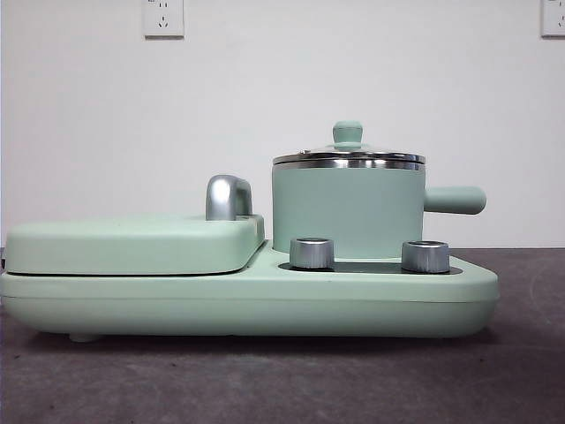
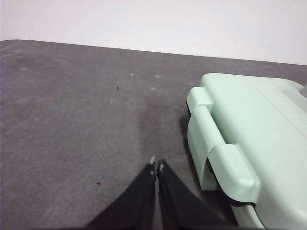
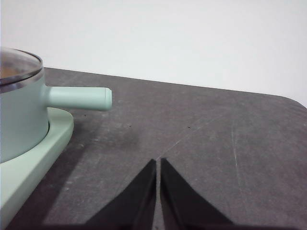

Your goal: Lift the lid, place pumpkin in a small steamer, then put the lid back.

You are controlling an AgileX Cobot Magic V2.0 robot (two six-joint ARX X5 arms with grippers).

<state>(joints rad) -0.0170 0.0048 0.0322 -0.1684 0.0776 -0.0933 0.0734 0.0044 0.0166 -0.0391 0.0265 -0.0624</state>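
Two steel control knobs [image 1: 312, 253] stand nearest the front camera, on the front ledge of a mint-green cooking base [image 1: 247, 305] that rests on a dark grey, scuffed tabletop [image 1: 265, 380]. Behind is a plain white wall with a socket [image 1: 163, 17] high up and another cut off at the picture's corner.

The small steamer [image 1: 347, 212] sits upright on the base's right part, behind the knobs, its stubby handle pointing level to the right, away from the griddle cover [image 1: 132, 245] and its chrome handle [image 1: 228, 197]. The lid [image 1: 348, 155] lies flat on the steamer's rim, knob up. The right wrist view cuts off most of the pot; an orange tint under the glass is too faint to identify.

The left gripper [image 2: 157, 166] hangs above bare table beside the griddle end, jaws pressed together, holding nothing. The right gripper [image 3: 158, 161] does likewise beyond the handle's tip.
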